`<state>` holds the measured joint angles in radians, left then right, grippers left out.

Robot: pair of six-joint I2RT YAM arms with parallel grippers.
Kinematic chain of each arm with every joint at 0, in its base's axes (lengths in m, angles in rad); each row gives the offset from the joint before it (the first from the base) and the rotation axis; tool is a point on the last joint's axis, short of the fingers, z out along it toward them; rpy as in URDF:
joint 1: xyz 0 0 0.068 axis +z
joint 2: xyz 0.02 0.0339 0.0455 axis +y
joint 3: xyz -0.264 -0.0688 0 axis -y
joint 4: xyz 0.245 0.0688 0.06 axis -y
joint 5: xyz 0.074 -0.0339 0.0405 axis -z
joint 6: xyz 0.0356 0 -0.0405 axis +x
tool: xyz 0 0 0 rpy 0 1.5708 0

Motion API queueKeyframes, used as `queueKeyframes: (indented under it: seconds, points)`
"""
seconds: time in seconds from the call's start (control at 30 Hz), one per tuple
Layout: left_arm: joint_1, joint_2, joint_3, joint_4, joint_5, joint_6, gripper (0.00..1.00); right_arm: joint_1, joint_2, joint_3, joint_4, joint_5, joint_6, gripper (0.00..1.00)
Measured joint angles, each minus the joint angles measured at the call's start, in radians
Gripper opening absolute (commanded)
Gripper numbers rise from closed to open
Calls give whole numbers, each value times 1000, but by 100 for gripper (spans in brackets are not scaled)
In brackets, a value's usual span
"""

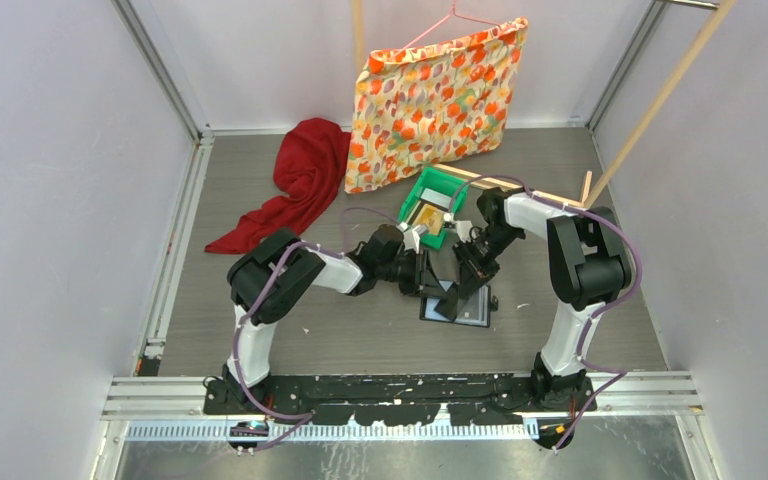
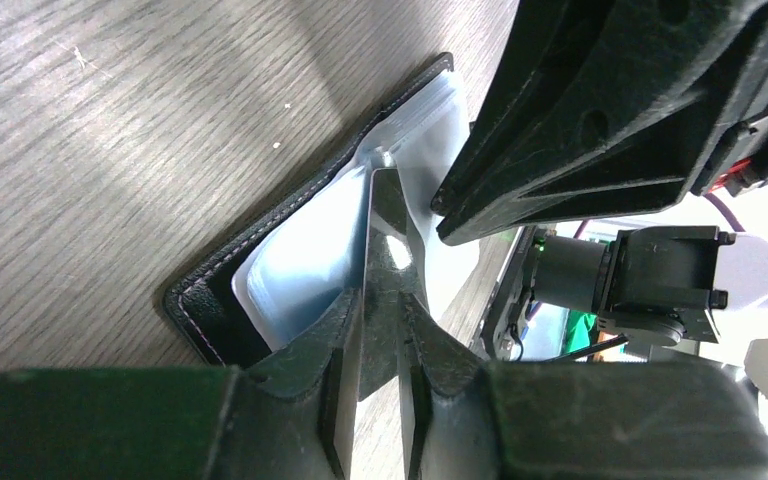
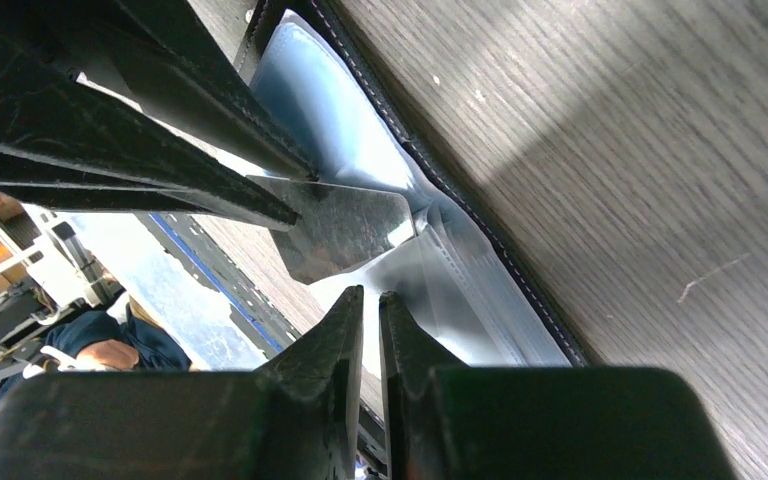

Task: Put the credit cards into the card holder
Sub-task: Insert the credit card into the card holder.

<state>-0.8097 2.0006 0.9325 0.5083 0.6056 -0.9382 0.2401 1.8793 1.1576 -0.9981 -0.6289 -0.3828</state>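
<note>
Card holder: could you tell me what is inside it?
Shiny blue pocket pages, with the left gripper's dark card poking between them; anything beneath the pages is hidden.

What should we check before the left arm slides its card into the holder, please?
1. Card holder lies open, pocket pages showing: ok.
2. Left gripper shut on the dark card: not yet.
3. Card edge lined up with a pocket mouth: cannot tell.
4. Right gripper holding a page back: cannot tell.
5. Yellow card lies in the green tray: ok.
</note>
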Motion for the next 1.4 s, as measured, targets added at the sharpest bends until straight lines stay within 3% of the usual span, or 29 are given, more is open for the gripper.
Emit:
queueKeyframes:
  seconds: [0.2,0.43,0.7,0.77,1.0,1.4]
  points:
    - [0,8,5,0,10,-4,32,0,0,0,2,2,-3,17]
    - [-1,9,8,-3,11,-5,30,0,0,0,2,2,-3,17]
    - [-3,27,14,-3,16,-29,17,0,0,0,0,3,-3,17]
    - [-5,29,14,-2,16,-32,18,0,0,0,-1,4,-3,17]
    - [-15,36,13,36,20,-76,34,0,0,0,0,5,-3,17]
    - [-19,53,-28,153,1,-174,30,0,0,0,-5,-15,-26,17]
